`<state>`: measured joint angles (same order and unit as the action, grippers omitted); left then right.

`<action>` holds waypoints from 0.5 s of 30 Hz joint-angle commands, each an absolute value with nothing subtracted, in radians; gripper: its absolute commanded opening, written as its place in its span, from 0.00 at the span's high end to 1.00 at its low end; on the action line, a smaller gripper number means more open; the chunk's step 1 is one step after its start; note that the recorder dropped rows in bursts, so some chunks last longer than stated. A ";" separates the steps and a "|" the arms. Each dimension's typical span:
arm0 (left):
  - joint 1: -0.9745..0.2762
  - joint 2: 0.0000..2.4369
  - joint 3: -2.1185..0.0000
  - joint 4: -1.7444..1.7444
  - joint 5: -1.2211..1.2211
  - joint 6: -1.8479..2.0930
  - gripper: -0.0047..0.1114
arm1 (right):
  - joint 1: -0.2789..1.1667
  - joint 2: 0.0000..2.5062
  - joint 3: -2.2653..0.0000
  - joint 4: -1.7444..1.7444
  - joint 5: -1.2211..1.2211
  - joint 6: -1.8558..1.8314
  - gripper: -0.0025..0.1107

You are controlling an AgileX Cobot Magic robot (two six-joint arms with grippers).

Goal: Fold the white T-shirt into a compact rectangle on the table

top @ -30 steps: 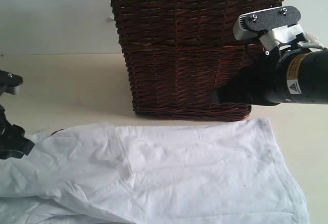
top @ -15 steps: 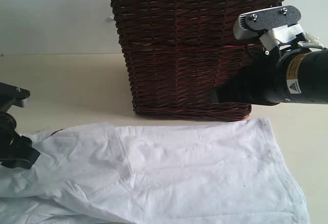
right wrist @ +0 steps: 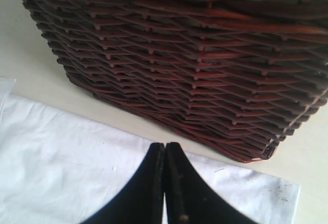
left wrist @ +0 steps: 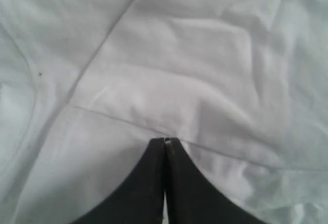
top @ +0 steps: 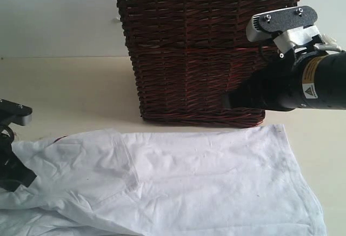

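Left end effector [left wrist: 165, 142] and right end effector [right wrist: 165, 147] both clamped closed.

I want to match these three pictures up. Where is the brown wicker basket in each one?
Exterior view: the wicker basket stands top centre, behind the white T-shirt.
Left wrist view: not in it; only shirt cloth past the left gripper.
Right wrist view: the basket looms beyond the right gripper, shirt edge before it.
Shared landmark: the T-shirt, in all three.
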<state>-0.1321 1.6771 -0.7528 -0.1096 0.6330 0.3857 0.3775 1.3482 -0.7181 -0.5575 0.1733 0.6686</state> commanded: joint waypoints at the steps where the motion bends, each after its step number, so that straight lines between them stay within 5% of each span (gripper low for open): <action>1: -0.127 1.639 -0.756 -0.077 0.714 0.389 0.96 | 0.372 1.339 -0.714 -0.503 0.169 0.609 0.98; 7: -0.127 1.599 -0.756 -0.031 0.623 0.302 0.91 | 0.372 1.339 -0.714 -0.486 0.169 0.588 0.98; 12: -0.116 1.635 -0.756 -0.029 0.575 0.292 0.40 | 0.372 1.339 -0.714 -0.469 0.161 0.569 0.98; 15: -0.096 1.682 -0.756 -0.027 0.584 0.282 0.44 | 0.372 1.339 -0.714 -0.469 0.158 0.569 0.98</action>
